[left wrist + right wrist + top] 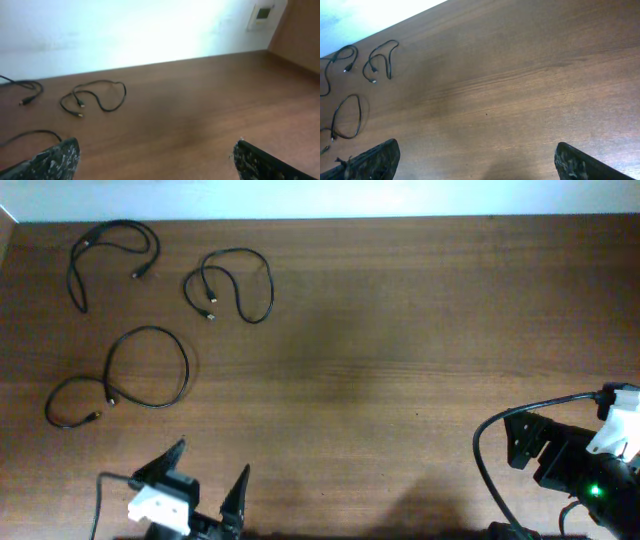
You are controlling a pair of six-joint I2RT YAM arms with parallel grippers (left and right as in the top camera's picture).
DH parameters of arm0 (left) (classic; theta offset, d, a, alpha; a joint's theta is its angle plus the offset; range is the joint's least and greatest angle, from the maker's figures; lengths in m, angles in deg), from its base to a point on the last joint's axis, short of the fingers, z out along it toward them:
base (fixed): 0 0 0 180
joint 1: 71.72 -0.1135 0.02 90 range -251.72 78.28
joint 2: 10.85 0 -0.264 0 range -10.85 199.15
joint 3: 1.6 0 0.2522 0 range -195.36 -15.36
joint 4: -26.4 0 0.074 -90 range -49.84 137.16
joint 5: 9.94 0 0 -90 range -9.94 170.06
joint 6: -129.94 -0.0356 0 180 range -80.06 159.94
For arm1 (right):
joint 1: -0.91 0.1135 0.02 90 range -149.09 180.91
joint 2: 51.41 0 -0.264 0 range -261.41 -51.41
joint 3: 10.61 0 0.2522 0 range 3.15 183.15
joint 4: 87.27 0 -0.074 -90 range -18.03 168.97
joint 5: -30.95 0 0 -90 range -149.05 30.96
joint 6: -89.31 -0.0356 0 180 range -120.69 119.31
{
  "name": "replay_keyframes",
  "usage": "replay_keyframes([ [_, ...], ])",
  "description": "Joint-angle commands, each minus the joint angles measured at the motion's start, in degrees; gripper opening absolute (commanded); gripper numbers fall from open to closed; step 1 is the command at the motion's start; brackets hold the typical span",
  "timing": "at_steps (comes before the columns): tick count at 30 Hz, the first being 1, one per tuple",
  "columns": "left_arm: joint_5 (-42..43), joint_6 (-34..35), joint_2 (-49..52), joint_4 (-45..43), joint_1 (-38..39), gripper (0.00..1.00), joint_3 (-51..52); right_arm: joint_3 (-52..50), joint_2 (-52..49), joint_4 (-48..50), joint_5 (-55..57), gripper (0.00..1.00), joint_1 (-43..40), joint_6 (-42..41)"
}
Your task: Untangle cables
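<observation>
Three thin black cables lie apart on the wooden table (400,330) at the far left, each in its own loose loop. One is at the far-left corner (120,223), one to its right (270,285), one nearer me (186,370). The left wrist view shows the middle cable (122,92), part of the corner one (31,86) and part of the near one (37,132). The right wrist view shows all three cables (390,47) (335,52) (357,112). My left gripper (212,457) (155,155) is open and empty at the front edge. My right gripper (520,442) (477,157) is open and empty at the front right.
A thick black arm cable (485,455) loops beside the right arm. A pale wall (125,30) stands along the table's far edge, with a small wall plate (262,15). The cables lie well away from both grippers.
</observation>
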Motion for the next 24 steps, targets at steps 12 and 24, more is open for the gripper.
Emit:
replay_keyframes([
  [12, -13.1, -1.1, -3.1, -43.6, 0.0, 0.99, 41.7, 0.4, 0.2, 0.2, 0.5, 0.98, 0.4, -0.4],
  [24, -15.0, -1.1, -3.1, -48.0, -1.5, 0.99, 43.8, 0.4, 0.2, 0.2, 0.5, 0.98, 0.4, -0.4],
])
